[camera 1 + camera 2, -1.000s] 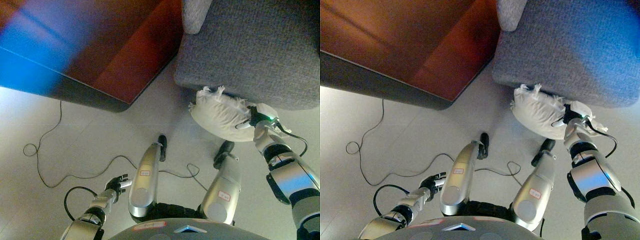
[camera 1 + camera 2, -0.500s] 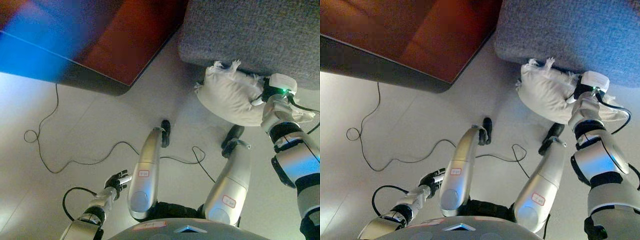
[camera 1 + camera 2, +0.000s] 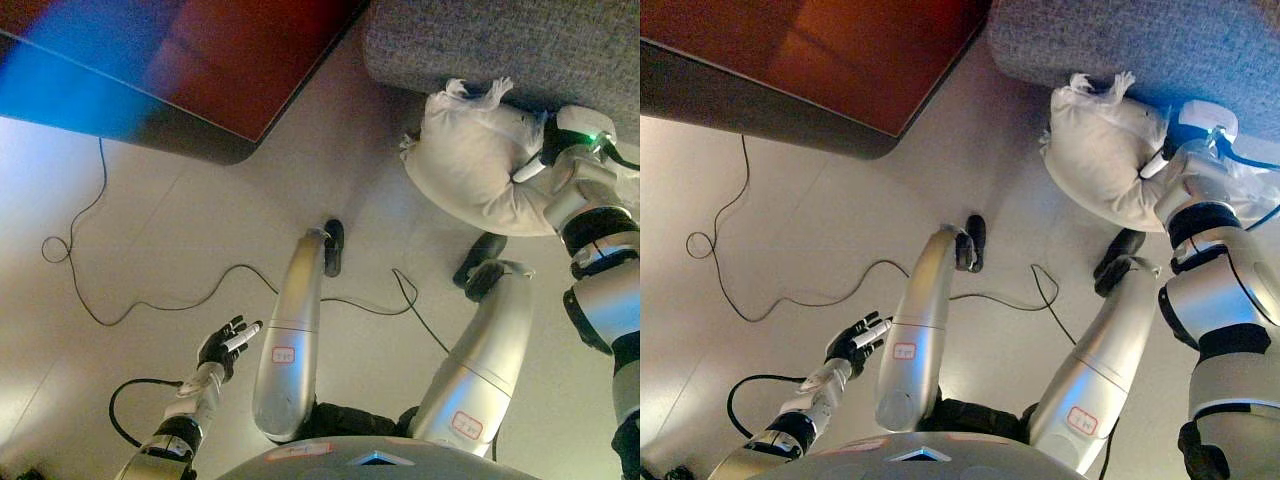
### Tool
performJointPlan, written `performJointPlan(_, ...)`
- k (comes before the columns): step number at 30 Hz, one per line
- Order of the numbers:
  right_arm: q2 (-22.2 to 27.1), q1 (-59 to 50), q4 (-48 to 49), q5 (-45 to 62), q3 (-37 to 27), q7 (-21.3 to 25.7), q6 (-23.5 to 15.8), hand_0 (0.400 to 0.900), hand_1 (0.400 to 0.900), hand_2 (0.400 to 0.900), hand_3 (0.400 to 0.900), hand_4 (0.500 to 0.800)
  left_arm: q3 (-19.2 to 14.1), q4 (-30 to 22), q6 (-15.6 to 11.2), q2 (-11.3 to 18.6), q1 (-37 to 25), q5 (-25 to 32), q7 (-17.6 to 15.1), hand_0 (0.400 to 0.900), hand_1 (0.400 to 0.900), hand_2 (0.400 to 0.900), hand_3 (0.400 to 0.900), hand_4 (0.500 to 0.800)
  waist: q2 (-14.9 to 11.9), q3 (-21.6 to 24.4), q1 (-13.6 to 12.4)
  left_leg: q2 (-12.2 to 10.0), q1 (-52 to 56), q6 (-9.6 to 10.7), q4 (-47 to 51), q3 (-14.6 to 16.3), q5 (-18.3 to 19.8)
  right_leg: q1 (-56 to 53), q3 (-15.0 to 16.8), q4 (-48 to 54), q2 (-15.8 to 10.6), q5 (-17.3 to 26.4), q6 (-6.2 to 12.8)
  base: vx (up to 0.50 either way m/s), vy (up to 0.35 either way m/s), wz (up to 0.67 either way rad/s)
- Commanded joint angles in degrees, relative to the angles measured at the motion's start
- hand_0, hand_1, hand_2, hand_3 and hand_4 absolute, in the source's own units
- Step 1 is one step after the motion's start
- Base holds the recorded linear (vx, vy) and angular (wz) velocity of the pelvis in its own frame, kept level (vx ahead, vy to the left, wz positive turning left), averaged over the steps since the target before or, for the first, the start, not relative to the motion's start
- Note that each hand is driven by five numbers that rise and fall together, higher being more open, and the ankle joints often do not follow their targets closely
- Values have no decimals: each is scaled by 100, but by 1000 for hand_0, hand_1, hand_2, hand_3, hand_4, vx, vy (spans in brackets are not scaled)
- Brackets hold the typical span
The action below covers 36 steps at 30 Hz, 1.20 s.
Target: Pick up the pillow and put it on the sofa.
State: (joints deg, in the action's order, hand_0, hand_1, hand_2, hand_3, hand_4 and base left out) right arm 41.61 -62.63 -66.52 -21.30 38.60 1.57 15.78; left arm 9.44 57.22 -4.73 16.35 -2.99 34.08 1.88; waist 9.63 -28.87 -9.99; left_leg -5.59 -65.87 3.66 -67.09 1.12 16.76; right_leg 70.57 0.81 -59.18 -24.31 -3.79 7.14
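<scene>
Right hand [image 3: 548, 160] reaches open for the pillow [image 3: 478, 165] at the sofa [image 3: 520, 45] edge; left hand [image 3: 222, 346] hangs open-fingered; grip the pillow, then lift to clear the seat.

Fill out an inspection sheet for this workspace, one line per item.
Surface: pale floor, smooth and glossy.
Job's things: white pillow resting on the floor against the front edge of the grey sofa, not yet on the seat.
Clutter: nothing seen.
Hands: right hand open at the pillow's right side, not yet gripping it; left hand low at the lower left, fingers relaxed, holding nothing.
Cables: thin dark cable looping across the floor from the upper left towards the middle.
Surroundings: reddish-brown table with a dark edge at the upper left, beside the sofa.
</scene>
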Motion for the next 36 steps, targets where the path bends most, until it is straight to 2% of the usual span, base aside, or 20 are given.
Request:
performJointPlan(1, 283, -259, 421, 208, 130, -211, -251, 900, 900, 900, 900, 800, -231, -53, -199, 455, 767, 220, -41, 900, 900, 900, 900, 800, 341, -92, -124, -391, 184, 193, -307, -427, 234, -171, 562, -538, -85, -519, 47, -29, -50, 4)
performJointPlan(4, 352, -329, 580, 531, 169, -685, -308, 900, 900, 900, 900, 800, -287, -108, -255, 502, 887, 274, -2, 900, 900, 900, 900, 800, 369, -92, -126, -438, -14, 224, -505, -472, 262, 35, 620, -743, -83, -605, 11, -32, -54, 3)
performJointPlan(5, 384, -340, 636, 472, 139, -792, -325, 818, 818, 818, 818, 751, -305, -116, -234, 524, 909, 282, 2, 900, 900, 900, 900, 800, 371, -92, -113, -457, -79, 241, -607, -484, 281, 111, 646, -852, -78, -647, 1, -17, -46, 5)
performJointPlan(6, 403, -358, 653, 587, 139, -915, -321, 400, 400, 400, 400, 500, -323, -103, -254, 533, 932, 284, 28, 900, 900, 900, 900, 800, 370, -92, -108, -466, -108, 251, -651, -488, 292, 149, 663, -897, -74, -664, -4, -13, -39, 4)
performJointPlan(8, 429, -365, 779, 775, 51, -1077, -283, 400, 400, 400, 400, 500, -361, -130, -256, 537, 983, 267, 53, 900, 900, 900, 900, 800, 365, -92, -102, -466, -163, 255, -752, -503, 325, 220, 678, -1023, -64, -728, -24, -15, -38, 4)
performJointPlan(13, 490, -249, 812, 762, -72, -801, -621, 400, 400, 400, 400, 500, -355, -67, -388, 513, 1064, 212, 141, 900, 900, 900, 900, 800, 352, -92, -44, -545, -123, 312, -862, -525, 333, 244, 719, -1169, -76, -742, 1, 10, -30, 5)
performJointPlan(25, 607, -50, 1001, 785, -191, -674, -630, 400, 400, 400, 400, 500, -470, -77, -309, 622, 1233, 145, 230, 900, 900, 900, 900, 800, 326, -81, 24, -739, 327, 407, -674, -462, 227, -31, 692, -1131, -139, -634, 96, 13, -8, 3)
performJointPlan(30, 469, 76, 989, 840, -257, -625, -867, 400, 400, 400, 400, 500, -356, 5, -412, 540, 1084, 142, 245, 900, 900, 900, 900, 800, 224, 12, 19, -771, 808, 454, 5, -364, 43, -476, 482, -577, -88, -449, 120, 11, -12, -5)
performJointPlan(32, 395, 239, 954, 891, -373, -653, -1076, 400, 400, 400, 400, 500, -256, 46, -390, 497, 916, 69, 165, 900, 900, 900, 900, 800, 119, 109, -14, -746, 1415, 499, 911, -268, -235, -1066, 216, 117, -169, -213, 182, 54, -14, -4)
performJointPlan(34, 387, 303, 960, 969, -395, -705, -1144, 400, 400, 400, 400, 500, -236, 66, -375, 500, 878, 27, 169, 900, 900, 900, 900, 800, 86, 137, -31, -736, 1644, 515, 1238, -236, -372, -1307, 115, 373, -200, -133, 208, 71, -15, -2)
performJointPlan(36, 420, 559, 1110, 1249, -516, -932, -1315, 400, 400, 400, 400, 500, -200, 132, -315, 534, 804, -66, 158, 900, 900, 900, 900, 800, -7, 236, -78, -718, 2281, 546, 2050, -178, -715, -1935, -133, 983, -295, 17, 282, 126, -17, -1)
